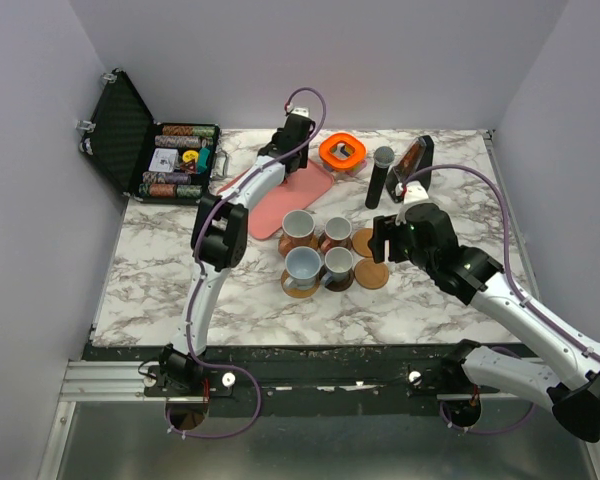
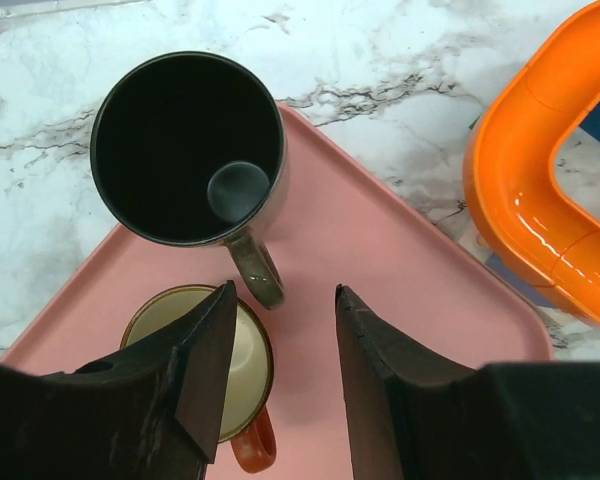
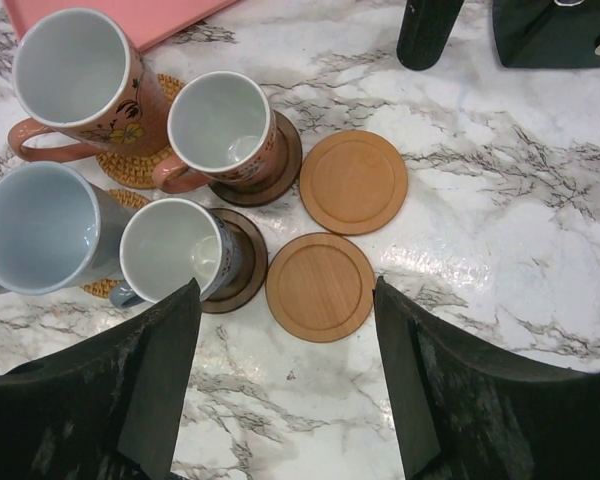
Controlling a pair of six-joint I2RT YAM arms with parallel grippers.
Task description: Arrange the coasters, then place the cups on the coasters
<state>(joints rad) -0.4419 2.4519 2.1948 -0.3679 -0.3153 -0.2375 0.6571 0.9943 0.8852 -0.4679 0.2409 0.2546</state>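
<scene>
Left gripper [image 2: 280, 300], jaws half spread and pinching nothing, hovers above the glossy black round mug [image 2: 170, 130] on the flat pink tray [image 2: 410, 310], the mug's handle lying between its fingertips, apparently untouched.

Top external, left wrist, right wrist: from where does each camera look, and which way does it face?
Top external: above and behind the arms, looking down on the marble table; both arms show, bases at the bottom.
Left wrist: on the left gripper, facing down at the black mug and small orange cup on the pink tray; its two fingers show.
Right wrist: on the right gripper, facing down at four cups and two bare coasters; its two fingers show.
Shared: top external and right wrist both show those coasters.
</scene>
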